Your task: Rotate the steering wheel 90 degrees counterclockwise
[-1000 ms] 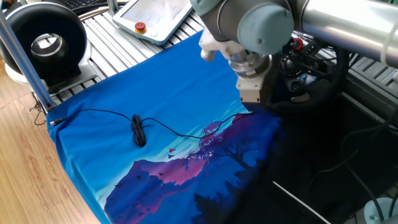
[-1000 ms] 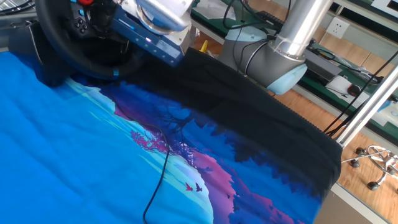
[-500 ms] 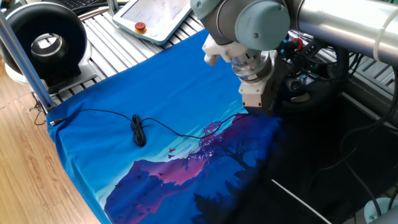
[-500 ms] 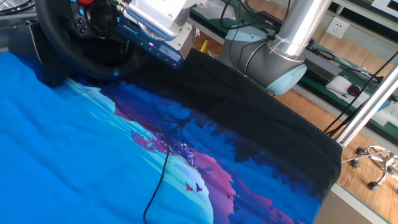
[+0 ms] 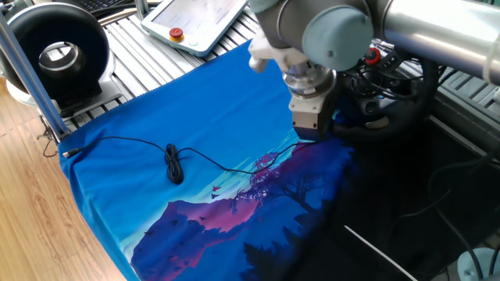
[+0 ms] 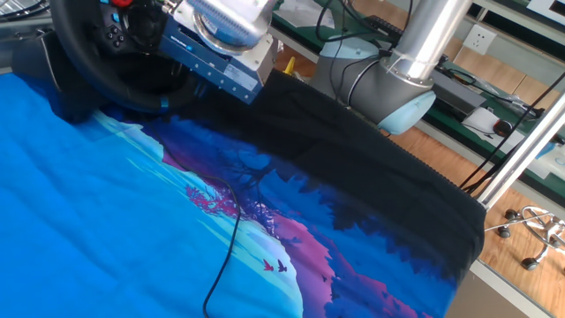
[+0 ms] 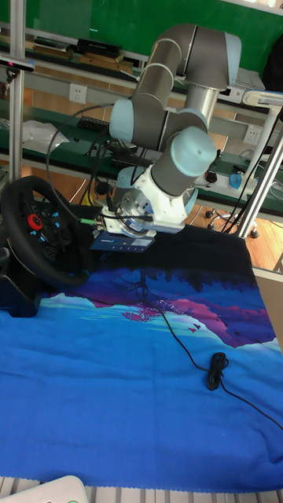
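Observation:
The steering wheel (image 7: 20, 236) stands upright at the cloth's left end in the tall fixed view, black-rimmed, with a red dial on its hub. Its rim also shows in one fixed view, steering wheel (image 5: 418, 97), and in the other, steering wheel (image 6: 88, 79), where a blue stripe marks the lower rim. My gripper (image 7: 85, 223) points sideways at the wheel's right rim, its fingertips right at the rim. The gripper's body and the arm hide the fingers, so whether they clasp the rim is unclear.
A blue printed cloth (image 5: 195, 117) covers the table, with a thin black cable (image 5: 173, 164) coiled on it. A thick black ring-shaped device (image 5: 55, 55) and a white pendant (image 5: 195, 19) sit past the cloth's edge. An aluminium post (image 5: 31, 70) stands beside the ring.
The wrist has turned and the gripper body has shifted a little beside the wheel. The blue stripe on the rim sits where it was.

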Tool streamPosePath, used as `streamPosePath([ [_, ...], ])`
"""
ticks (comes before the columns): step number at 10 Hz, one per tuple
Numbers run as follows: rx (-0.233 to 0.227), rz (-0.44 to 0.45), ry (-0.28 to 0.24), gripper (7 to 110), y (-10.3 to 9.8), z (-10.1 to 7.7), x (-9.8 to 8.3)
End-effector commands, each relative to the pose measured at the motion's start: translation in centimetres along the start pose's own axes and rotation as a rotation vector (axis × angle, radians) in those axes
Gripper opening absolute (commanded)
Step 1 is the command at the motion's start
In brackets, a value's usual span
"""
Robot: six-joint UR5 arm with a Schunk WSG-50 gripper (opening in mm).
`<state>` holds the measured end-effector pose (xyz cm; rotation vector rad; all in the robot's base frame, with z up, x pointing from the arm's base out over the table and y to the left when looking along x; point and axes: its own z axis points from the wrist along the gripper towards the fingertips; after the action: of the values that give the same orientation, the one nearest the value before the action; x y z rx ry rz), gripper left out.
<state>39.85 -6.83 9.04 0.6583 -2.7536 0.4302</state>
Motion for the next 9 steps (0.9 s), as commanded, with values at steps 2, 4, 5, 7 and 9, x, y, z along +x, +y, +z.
streamPosePath([
  [2,0.029,-0.024,-0.073,7,-1.3,-1.0,-1.6],
  [4,0.108,0.134,-0.077,7,-3.1,-1.6,-1.6],
  [5,0.055,0.195,-0.086,7,-1.8,-1.8,-1.9],
  [7,0.117,0.194,-0.207,7,-3.8,-3.3,-4.6],
  [9,0.086,0.171,-0.126,7,-3.0,-2.3,-1.7],
])
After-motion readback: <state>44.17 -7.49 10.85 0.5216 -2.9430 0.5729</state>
